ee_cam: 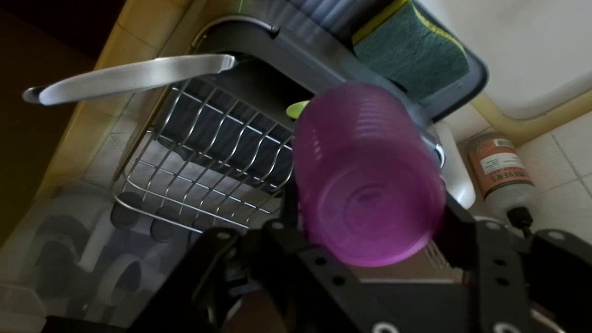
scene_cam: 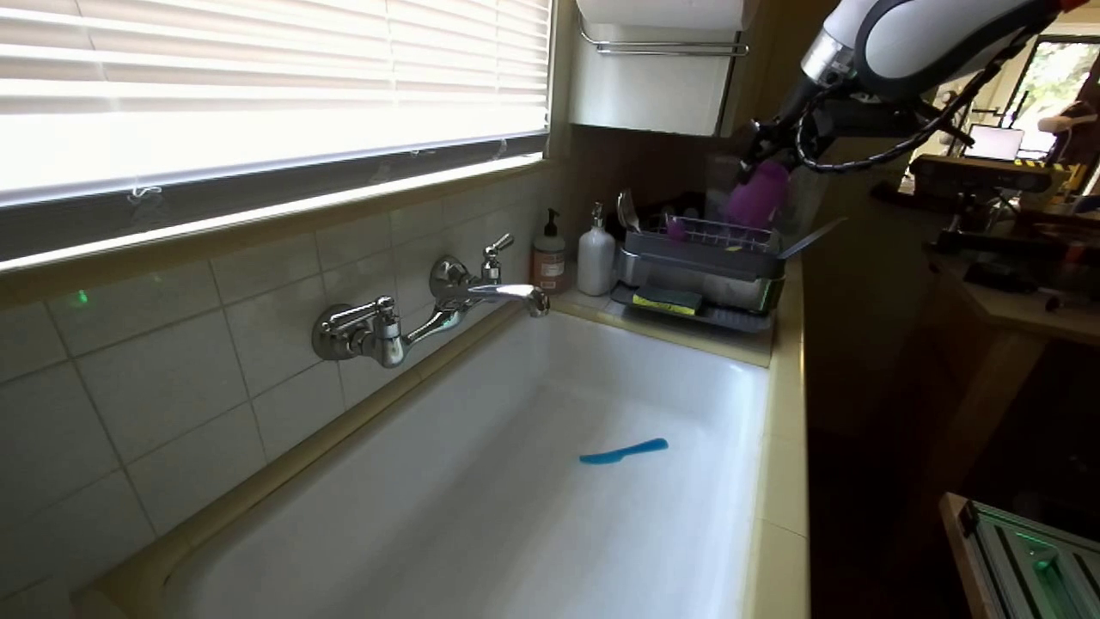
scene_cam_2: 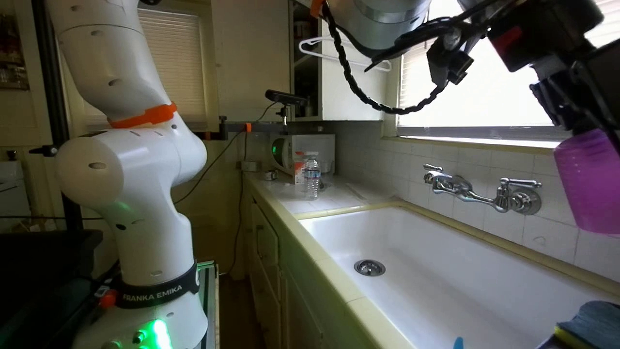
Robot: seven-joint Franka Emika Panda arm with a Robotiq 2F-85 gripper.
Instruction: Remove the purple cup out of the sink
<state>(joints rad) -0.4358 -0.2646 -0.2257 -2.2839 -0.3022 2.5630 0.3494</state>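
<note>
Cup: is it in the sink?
No, the gripper holds the cup up in the air, outside the sink.

One purple cup (scene_cam: 758, 196) in my one gripper (ee_cam: 371, 211), and on I count! One sink (scene_cam: 481, 524), one blue knife (scene_cam: 625, 451) lying in it, one drain (scene_cam_2: 369, 267), one spout (scene_cam: 507, 293), two tap handles (scene_cam_2: 520, 182). Now one end edge of the bench (scene_cam: 784, 499): one dish rack (scene_cam: 687, 252), one sponge (scene_cam: 666, 299), one long metal utensil (ee_cam: 138, 77) reaching past the front edge, and one purple shape (scene_cam: 676, 229) at the rack's rim, too small for me to name. Wall-side corner, here they are, two pump bottles (scene_cam: 596, 262)! Cutlery (scene_cam: 630, 212) near them, too small for me to count. Away to the opposite end edge, one clear bottle (scene_cam_2: 312, 179), so that's three bottles on my tally, and one microwave (scene_cam_2: 317, 144).
</note>
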